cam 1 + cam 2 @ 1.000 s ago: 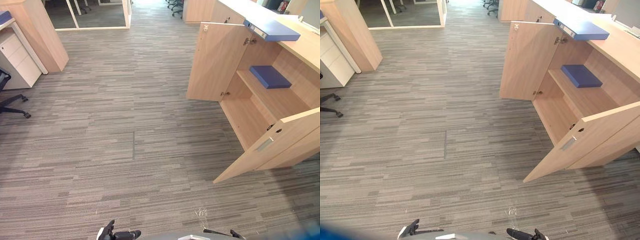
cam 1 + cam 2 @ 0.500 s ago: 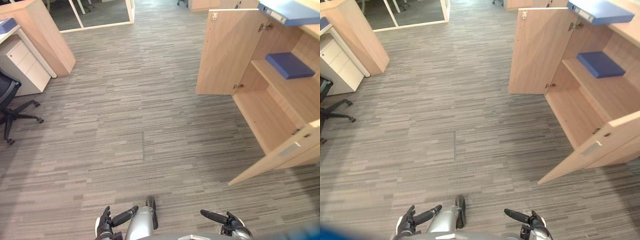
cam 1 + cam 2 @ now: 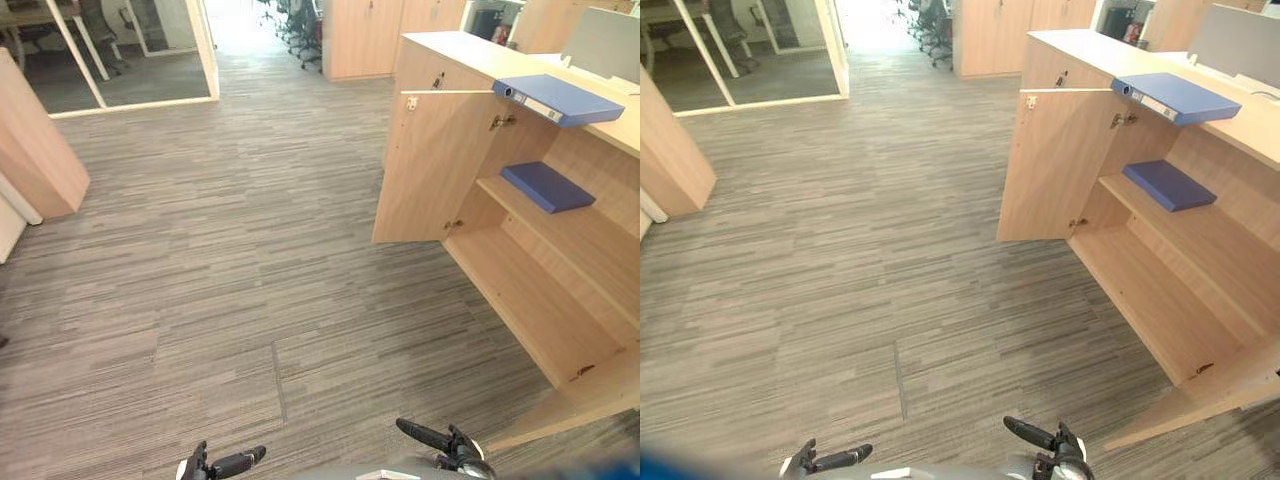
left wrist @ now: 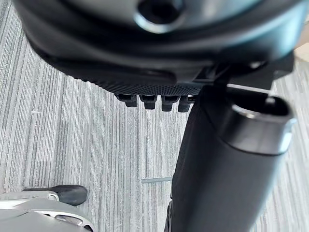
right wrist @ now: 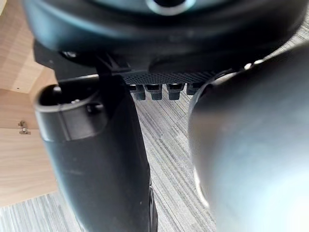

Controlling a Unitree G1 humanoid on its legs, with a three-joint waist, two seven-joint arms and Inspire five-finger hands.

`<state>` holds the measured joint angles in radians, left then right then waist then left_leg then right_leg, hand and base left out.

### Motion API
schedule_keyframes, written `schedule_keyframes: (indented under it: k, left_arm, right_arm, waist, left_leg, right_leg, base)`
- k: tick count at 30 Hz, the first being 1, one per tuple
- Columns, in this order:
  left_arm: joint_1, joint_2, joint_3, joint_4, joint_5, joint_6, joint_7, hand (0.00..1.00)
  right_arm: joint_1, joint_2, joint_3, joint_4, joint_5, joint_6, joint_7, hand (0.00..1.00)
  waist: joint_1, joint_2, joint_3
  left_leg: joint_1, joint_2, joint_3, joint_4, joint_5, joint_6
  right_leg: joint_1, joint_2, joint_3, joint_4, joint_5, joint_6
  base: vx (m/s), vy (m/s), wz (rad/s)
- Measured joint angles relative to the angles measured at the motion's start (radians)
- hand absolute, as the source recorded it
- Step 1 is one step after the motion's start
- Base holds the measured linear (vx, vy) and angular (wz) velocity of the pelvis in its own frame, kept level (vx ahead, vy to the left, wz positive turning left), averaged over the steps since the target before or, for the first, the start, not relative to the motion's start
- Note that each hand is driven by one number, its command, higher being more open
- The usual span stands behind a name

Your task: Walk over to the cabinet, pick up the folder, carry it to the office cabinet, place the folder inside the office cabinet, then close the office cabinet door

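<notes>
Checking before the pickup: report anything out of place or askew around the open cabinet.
The blue folder on the cabinet top lies skewed, its spine end jutting past the front edge above the open compartment. A darker folder lies flat on the shelf inside. Nothing looks spilled or damaged.

A: Where is the way open?
B: The carpet [image 3: 250,260] lies bare across the centre and lower left; a wooden panel [image 3: 35,160] stands at the left edge.
A: And the right side?
B: The office cabinet's [image 3: 470,55] far door [image 3: 430,165] juts out at upper right, its near door [image 3: 585,400] at lower right. Between them the lower shelf [image 3: 530,300] is bare; a blue folder [image 3: 547,186] lies at the upper shelf's [image 3: 590,235] far end
</notes>
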<state>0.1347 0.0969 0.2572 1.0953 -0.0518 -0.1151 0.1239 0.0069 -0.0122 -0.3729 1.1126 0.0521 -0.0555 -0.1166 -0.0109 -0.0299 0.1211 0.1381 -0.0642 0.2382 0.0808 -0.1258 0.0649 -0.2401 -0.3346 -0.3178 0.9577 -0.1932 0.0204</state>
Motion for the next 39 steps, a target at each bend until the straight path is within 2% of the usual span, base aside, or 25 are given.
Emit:
schedule_keyframes:
  k: [2,3,4,6,7,10,13,14,15,16,17,18,19,23,26,27,30,31,32,33,35,36,37,38,39]
  left_arm:
    - [-0.007,-0.007,-0.017,-0.002,-0.009,-0.001,0.003,1.0]
    - [-0.007,-0.007,-0.032,-0.006,-0.008,-0.006,0.005,1.0]
    - [-0.009,-0.012,-0.033,-0.017,-0.007,-0.008,0.006,1.0]
    - [-0.012,-0.02,-0.032,-0.031,-0.006,-0.008,0.011,1.0]
    - [-0.012,-0.03,-0.033,-0.031,-0.005,-0.008,0.012,1.0]
    - [-0.03,-0.039,-0.033,-0.018,0.005,-0.005,0.004,1.0]
    - [-0.045,-0.05,-0.032,-0.015,0.03,-0.005,-0.004,1.0]
    - [-0.045,-0.063,-0.02,-0.026,0.035,-0.005,-0.006,1.0]
    - [-0.042,-0.085,0.021,-0.042,0.044,0.0,-0.023,1.0]
    - [-0.041,-0.085,0.045,-0.057,0.045,0.002,-0.031,1.0]
    - [-0.035,-0.102,0.085,-0.076,0.044,0.003,-0.037,1.0]
    - [-0.03,-0.12,0.114,-0.086,0.035,0.008,-0.033,1.0]
    - [-0.029,-0.124,0.118,-0.088,0.024,0.008,-0.034,1.0]
    - [-0.044,-0.109,0.119,-0.095,-0.005,0.005,-0.033,1.0]
    - [-0.062,-0.112,0.116,-0.126,-0.014,-0.001,-0.022,1.0]
    - [-0.066,-0.115,0.115,-0.129,-0.016,-0.007,-0.019,1.0]
    - [-0.068,-0.117,0.115,-0.129,-0.017,-0.008,-0.017,1.0]
    - [-0.064,-0.123,0.12,-0.129,-0.02,-0.008,-0.01,1.0]
    - [-0.056,-0.124,0.126,-0.128,-0.032,-0.008,0.0,1.0]
    - [-0.049,-0.125,0.137,-0.129,-0.042,-0.009,0.003,1.0]
    - [-0.042,-0.12,0.171,-0.127,-0.05,-0.01,0.009,1.0]
    - [-0.044,-0.119,0.19,-0.115,-0.056,-0.01,0.009,1.0]
    - [-0.045,-0.119,0.192,-0.108,-0.056,-0.009,0.009,1.0]
    - [-0.044,-0.119,0.186,-0.098,-0.056,-0.009,0.007,1.0]
    - [-0.046,-0.116,0.17,-0.088,-0.056,-0.008,0.005,1.0]
  right_arm:
    - [-0.005,0.001,0.006,-0.012,-0.001,0.0,-0.004,1.0]
    - [-0.013,0.003,0.019,-0.011,-0.001,0.002,-0.005,1.0]
    - [-0.012,0.012,0.022,-0.021,0.001,0.003,-0.007,1.0]
    - [-0.01,0.012,0.031,-0.031,0.023,0.008,-0.016,1.0]
    - [-0.01,0.003,0.039,-0.03,0.028,0.011,-0.016,1.0]
    - [-0.017,0.002,0.036,-0.038,0.029,0.008,-0.019,1.0]
    - [0.012,0.013,-0.013,-0.029,0.043,0.011,-0.021,1.0]
    - [0.021,0.027,-0.034,-0.03,0.062,0.01,-0.023,1.0]
    - [0.037,0.041,-0.037,-0.039,0.069,0.01,-0.021,1.0]
    - [0.049,0.044,-0.036,-0.049,0.069,0.009,-0.019,1.0]
    - [0.058,0.036,-0.038,-0.057,0.068,0.01,-0.012,1.0]
    - [0.06,0.019,-0.038,-0.053,0.071,0.01,-0.004,1.0]
    - [0.064,0.011,-0.038,-0.047,0.072,0.013,0.003,1.0]
    - [0.065,0.015,-0.037,-0.047,0.079,0.016,0.006,1.0]
    - [0.064,0.017,-0.012,-0.045,0.079,0.025,0.003,1.0]
    - [0.063,0.018,0.021,-0.045,0.078,0.025,0.003,1.0]
    - [0.057,0.013,0.09,-0.046,0.075,0.024,0.005,1.0]
    - [0.056,0.011,0.09,-0.046,0.074,0.024,0.004,1.0]
    - [0.056,0.017,0.089,-0.045,0.074,0.024,0.002,1.0]
    - [0.054,0.022,0.089,-0.044,0.071,0.024,0.005,1.0]
    - [0.043,0.047,0.082,-0.049,0.067,0.022,0.009,1.0]
    - [0.04,0.061,0.079,-0.054,0.065,0.021,0.019,1.0]
    - [0.039,0.063,0.079,-0.057,0.065,0.021,0.024,1.0]
    - [0.035,0.063,0.078,-0.06,0.064,0.022,0.031,1.0]
    - [0.035,0.062,0.071,-0.072,0.063,0.023,0.033,1.0]
  waist:
    - [-0.005,0.018,0.015]
    - [-0.005,0.018,0.018]
    - [-0.005,0.018,0.02]
    - [-0.004,0.015,0.026]
    - [0.003,0.025,0.029]
    - [0.002,0.041,0.031]
    - [-0.005,0.038,0.028]
    - [-0.013,0.03,0.023]
    - [-0.022,0.02,0.013]
    - [-0.02,0.018,0.006]
    - [-0.006,0.038,0.002]
    - [0.007,0.064,-0.003]
    - [0.008,0.073,-0.001]
    - [0.014,0.052,0.012]
    - [0.04,0.024,0.035]
    - [0.048,0.018,0.04]
    - [0.055,0.018,0.038]
    - [0.057,0.023,0.032]
    - [0.064,0.022,0.012]
    - [0.066,0.018,0.0]
    - [0.071,-0.016,-0.024]
    - [0.084,-0.025,-0.03]
    - [0.088,-0.025,-0.03]
    - [0.089,-0.023,-0.03]
    - [0.085,-0.021,-0.03]
  left_leg:
    - [0.026,0.022,0.0,-0.001,-0.004,-0.007]
    - [0.043,0.026,0.004,-0.009,-0.011,-0.018]
    - [0.066,0.026,0.026,-0.028,-0.025,-0.039]
    - [0.12,0.035,0.036,-0.059,-0.057,-0.057]
    - [0.14,0.063,0.05,-0.058,-0.077,-0.079]
    - [0.161,0.112,0.093,-0.068,-0.091,-0.107]
    - [0.205,0.165,0.111,-0.035,-0.082,-0.123]
    - [0.181,0.204,0.108,0.087,-0.095,-0.143]
    - [0.09,0.265,0.1,0.326,-0.109,-0.163]
    - [0.021,0.306,0.088,0.485,-0.101,-0.152]
    - [-0.094,0.378,0.051,0.788,-0.067,-0.112]
    - [-0.171,0.428,0.025,0.99,-0.067,-0.112]
    - [-0.231,0.437,0.0,1.089,-0.073,-0.113]
    - [-0.38,0.377,-0.012,1.074,-0.11,-0.107]
    - [-0.439,0.275,-0.105,0.749,-0.158,-0.117]
    - [-0.443,0.235,-0.184,0.597,-0.154,-0.121]
    - [-0.459,0.187,-0.332,0.373,-0.104,-0.141]
    - [-0.46,0.177,-0.379,0.311,-0.059,-0.145]
    - [-0.449,0.166,-0.373,0.315,0.038,-0.152]
    - [-0.442,0.167,-0.341,0.317,0.073,-0.174]
    - [-0.413,0.164,-0.235,0.32,0.033,-0.14]
    - [-0.363,0.158,-0.16,0.306,0.016,-0.12]
    - [-0.332,0.151,-0.136,0.294,0.01,-0.11]
    - [-0.267,0.128,-0.1,0.268,-0.001,-0.093]
    - [-0.213,0.103,-0.075,0.251,-0.012,-0.075]
  right_leg:
    - [0.02,0.076,-0.102,-0.241,-0.03,0.018]
    - [0.021,0.109,-0.165,-0.423,-0.008,0.003]
    - [0.007,0.113,-0.199,-0.506,0.018,-0.002]
    - [0.005,0.111,-0.228,-0.559,0.133,-0.053]
    - [0.01,0.144,-0.231,-0.552,0.11,-0.096]
    - [0.011,0.22,-0.219,-0.545,0.049,-0.111]
    - [0.073,0.279,-0.221,-0.56,-0.009,-0.122]
    - [0.125,0.313,-0.223,-0.616,-0.011,-0.123]
    - [0.182,0.352,-0.216,-0.689,0.005,-0.128]
    - [0.209,0.378,-0.204,-0.728,0.015,-0.14]
    - [0.253,0.434,-0.167,-0.776,0.029,-0.163]
    - [0.29,0.482,-0.115,-0.799,0.029,-0.165]
    - [0.333,0.506,-0.063,-0.82,0.026,-0.17]
    - [0.402,0.502,0.094,-0.853,0.021,-0.171]
    - [0.469,0.467,0.217,-0.848,0.002,-0.138]
    - [0.488,0.455,0.254,-0.846,-0.012,-0.12]
    - [0.498,0.436,0.327,-0.82,-0.065,-0.107]
    - [0.499,0.428,0.362,-0.794,-0.095,-0.082]
    - [0.498,0.406,0.4,-0.776,-0.119,-0.053]
    - [0.486,0.384,0.437,-0.754,-0.129,-0.036]
    - [0.423,0.331,0.481,-0.651,-0.132,-0.028]
    - [0.379,0.292,0.484,-0.549,-0.129,-0.003]
    - [0.358,0.274,0.481,-0.491,-0.123,0.008]
    - [0.316,0.238,0.473,-0.362,-0.098,0.038]
    - [0.264,0.202,0.448,-0.216,-0.051,0.02]
  base:
    - [0.23,-0.059,-0.11]
    - [0.23,-0.077,-0.05]
    - [0.27,-0.096,-0.02]
    - [0.27,-0.137,-0.09]
    - [0.22,-0.141,-0.25]
    - [0.37,-0.261,-0.38]
    - [0.33,-0.275,-0.13]
    - [0.34,-0.34,-0.04]
    - [0.34,-0.344,-0.11]
    - [0.43,-0.353,-0.53]
    - [0.44,-0.223,-1.07]
    - [0.53,-0.154,-1.47]
    - [0.38,-0.008,-1.31]
    - [0.32,0.026,-1.19]
    - [0.31,0.113,-1.37]
    - [0.25,0.147,-1.05]
    - [0.34,0.266,-0.88]
    - [0.5,0.401,-0.88]
    - [0.53,0.41,-1.13]
    - [0.55,0.425,-1.35]
    - [0.42,0.35,-1.36]
    - [0.27,0.267,-1.26]
    - [0.37,0.387,-1.49]
    - [0.26,0.287,-1.16]
    - [0.25,0.258,-0.93]
